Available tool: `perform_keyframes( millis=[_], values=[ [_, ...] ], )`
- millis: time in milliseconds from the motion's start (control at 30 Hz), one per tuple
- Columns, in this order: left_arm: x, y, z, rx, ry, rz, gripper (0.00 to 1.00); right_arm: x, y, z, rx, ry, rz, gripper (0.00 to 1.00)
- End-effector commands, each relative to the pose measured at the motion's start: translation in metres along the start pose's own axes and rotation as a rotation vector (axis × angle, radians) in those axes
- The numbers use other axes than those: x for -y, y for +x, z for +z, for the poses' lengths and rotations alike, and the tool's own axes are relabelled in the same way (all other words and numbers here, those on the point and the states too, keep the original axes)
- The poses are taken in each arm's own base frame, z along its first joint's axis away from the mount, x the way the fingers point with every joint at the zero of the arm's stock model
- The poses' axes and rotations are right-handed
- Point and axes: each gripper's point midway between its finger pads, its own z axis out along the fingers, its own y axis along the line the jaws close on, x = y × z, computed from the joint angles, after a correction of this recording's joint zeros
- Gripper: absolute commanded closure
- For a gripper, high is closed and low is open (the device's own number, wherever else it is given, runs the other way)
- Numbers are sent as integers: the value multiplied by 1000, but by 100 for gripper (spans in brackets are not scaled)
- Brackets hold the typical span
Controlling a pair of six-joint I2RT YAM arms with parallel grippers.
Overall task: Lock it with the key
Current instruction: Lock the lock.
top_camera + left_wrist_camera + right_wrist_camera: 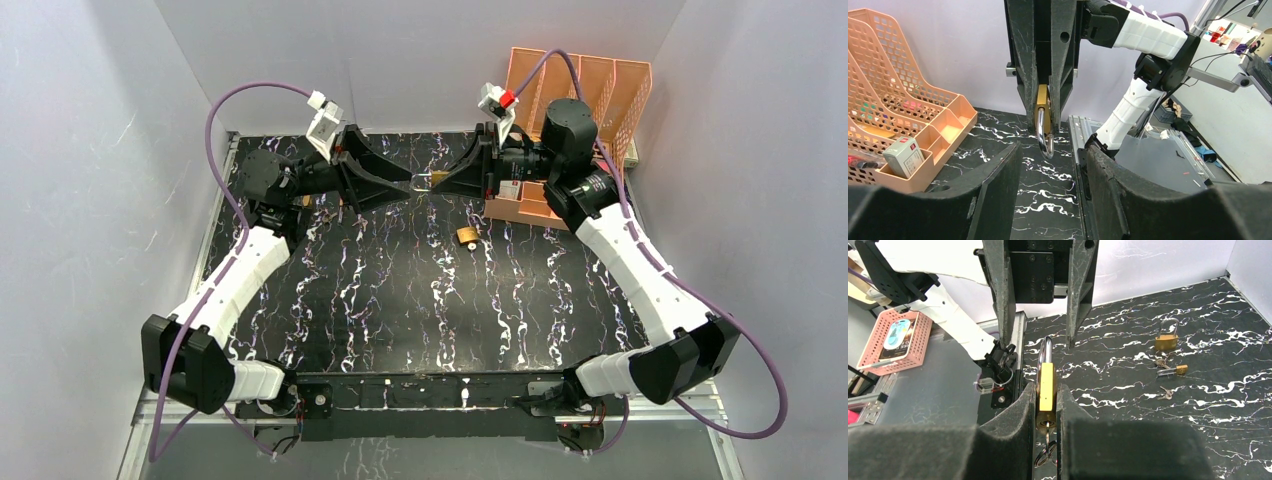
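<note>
The right claw [1046, 396] is pressed together on the brass body of a padlock [1046, 376], holding it in the air above the far middle of the black marbled worktop [1128, 407]. The lock's steel loop [1045, 142] points left, toward the other arm. A key [1047, 428] sits in the keyhole at the opposite end, with its ring hanging below.

The left claw [1050, 150] faces it, fingers spread, with the tip of the loop just between them. Whether they touch it cannot be made out.

A second padlock [1166, 339] stands on the worktop near the middle, with loose keys [1168, 370] farther to the left. An orange organizer [948, 107] sits at the far right corner, with a small box [903, 156] in one of its compartments.
</note>
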Motion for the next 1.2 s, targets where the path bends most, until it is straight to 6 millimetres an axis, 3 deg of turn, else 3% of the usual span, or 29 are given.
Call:
perform_keyframes(
  millis=[0, 333, 467, 633, 1167],
  values=[
    [4, -15, 2, 19, 12, 64, 51, -10, -27, 0, 48, -38, -86, 100],
    [1, -8, 4, 12, 15, 44, 65, -6, -26, 3, 53, -49, -88, 100],
    [-1, -7, 4, 9, 14, 43, 85, -4, -25, 4, 51, -52, -84, 100],
    [-2, -5, 4, 4, 21, 46, 99, -2, -22, 5, 45, -54, -72, 100],
    [3, -1, 3, 7, 31, 6, 100, 6, -26, 13, 89, -45, -65, 100]
  ],
)
